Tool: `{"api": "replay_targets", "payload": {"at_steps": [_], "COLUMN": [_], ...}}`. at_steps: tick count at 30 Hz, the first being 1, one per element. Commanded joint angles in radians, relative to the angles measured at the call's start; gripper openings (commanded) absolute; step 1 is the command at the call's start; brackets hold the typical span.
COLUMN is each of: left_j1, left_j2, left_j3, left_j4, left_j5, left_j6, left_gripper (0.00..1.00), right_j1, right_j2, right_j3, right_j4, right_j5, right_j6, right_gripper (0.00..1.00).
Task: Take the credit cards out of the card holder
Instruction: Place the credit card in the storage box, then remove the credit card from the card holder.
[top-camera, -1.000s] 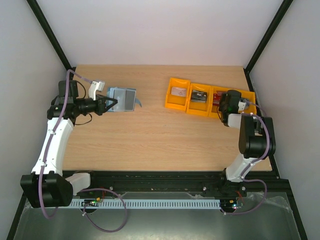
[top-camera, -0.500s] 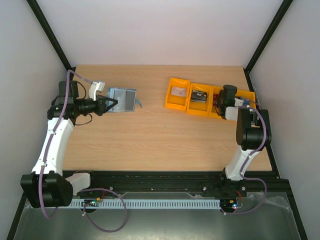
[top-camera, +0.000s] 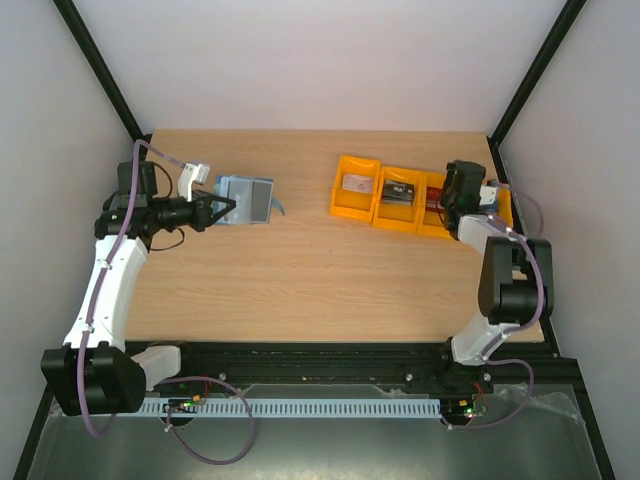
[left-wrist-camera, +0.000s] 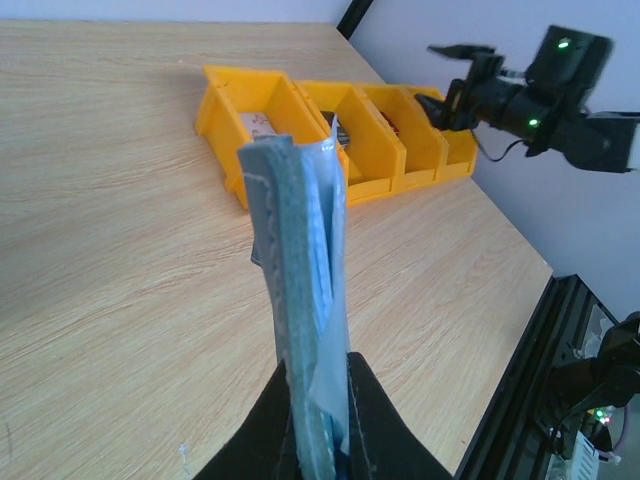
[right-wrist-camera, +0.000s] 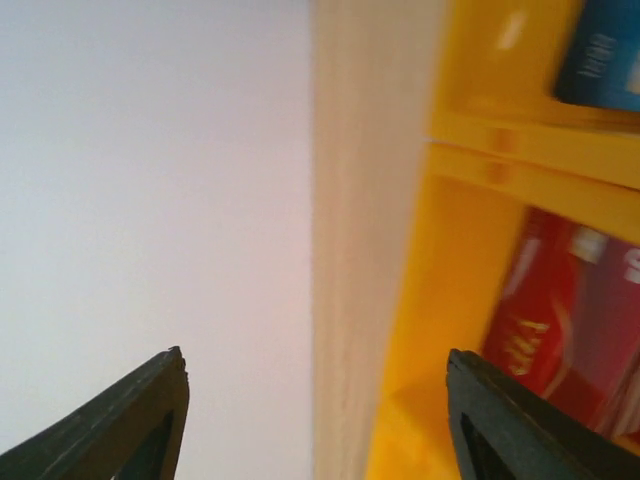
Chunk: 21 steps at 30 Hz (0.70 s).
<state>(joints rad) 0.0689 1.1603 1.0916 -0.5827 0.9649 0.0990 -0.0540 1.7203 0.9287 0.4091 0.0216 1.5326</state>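
- On the left side of the desk (top-camera: 300, 270), the left fingers (top-camera: 222, 209) are shut tight on one end of the card holder (top-camera: 246, 198)
- The card holder is blue and soft, and the left wrist view shows it edge on, thin, coming out from between the fingers
- It is well apart from the row of yellow bins (top-camera: 336, 198) on the right side of the desk
- The right fingers (top-camera: 452, 185) hang over the right end of that row, spread wide with nothing between them
- A grey card (top-camera: 355, 183) lies in the first bin from the left, and a black card (top-camera: 398, 192) lies in the next one
- In the right wrist view a red card (right-wrist-camera: 570, 310) lies flat in a bin, and a blue card (right-wrist-camera: 605, 60) lies in the bin just beside it
- I cannot tell if any card sits inside the card holder
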Motion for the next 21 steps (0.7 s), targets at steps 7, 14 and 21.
{"api": "replay_targets", "payload": {"at_steps": [7,14,21], "left_j1": [0.005,0.005,0.008], "left_j2": [-0.009,-0.017,-0.028], "left_j3": [-0.011,0.013,0.064], "left_j4": [-0.004,-0.083,-0.221], "left_j5": [0.073,0.195,0.344], "left_j6": [0.024,0.113,0.268], "left_gripper": [0.02,0.02,0.02], "right_j1": [-0.007,0.148,0.536], "right_j2": [-0.316,-0.412,-0.391], "right_j3": [-0.035,0.056,0.161], "right_j4": [0.021,0.148,-0.090], "right_j5": [-0.095,-0.580,-0.848], "right_j6": [-0.331,-0.784,-1.200], "right_gripper": [0.98,0.99,0.99]}}
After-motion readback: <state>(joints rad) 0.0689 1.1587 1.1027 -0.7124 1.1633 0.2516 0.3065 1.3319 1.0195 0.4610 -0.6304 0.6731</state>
